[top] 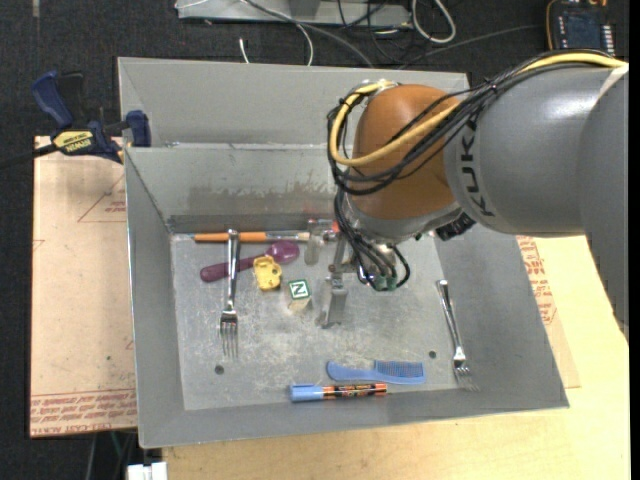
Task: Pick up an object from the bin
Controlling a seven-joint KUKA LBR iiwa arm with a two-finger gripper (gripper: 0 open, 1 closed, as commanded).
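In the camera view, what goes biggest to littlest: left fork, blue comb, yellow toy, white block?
1. left fork and blue comb, about alike: fork longer, comb wider
2. yellow toy
3. white block, smallest

A silver fork [230,293] lies on the left. A blue comb [378,371] lies just beside a pen [340,392].

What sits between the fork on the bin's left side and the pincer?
In the camera view, a small white cube with a green letter lies there, close to the pincer; a yellow piece sits just behind that line.
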